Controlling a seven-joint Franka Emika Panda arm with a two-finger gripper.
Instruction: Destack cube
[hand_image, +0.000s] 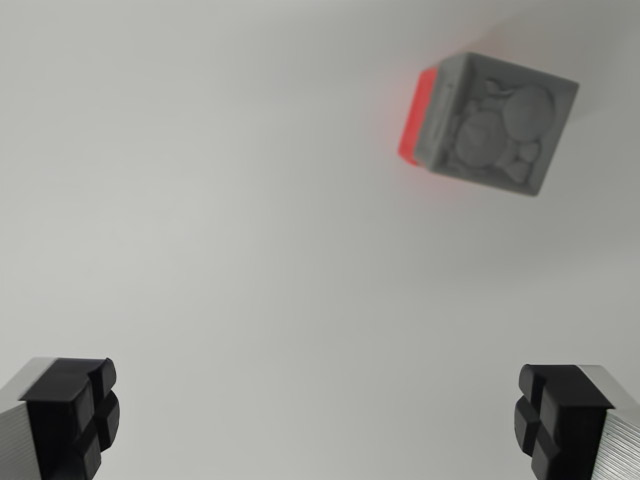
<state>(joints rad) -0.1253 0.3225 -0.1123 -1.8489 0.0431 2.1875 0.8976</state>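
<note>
A grey cube (500, 125) with round raised shapes on its top face sits in the upper right of the wrist view. Under it, a red cube (416, 118) shows only as a bright strip along the grey cube's left side. The stack looks slightly blurred. My gripper (318, 420) is open, its two black fingertips at the bottom corners of the view with nothing between them. The stack lies well beyond the fingers and toward the wrist view's right.
A plain light grey surface (220, 220) fills the whole view around the stack. No other objects or edges are visible.
</note>
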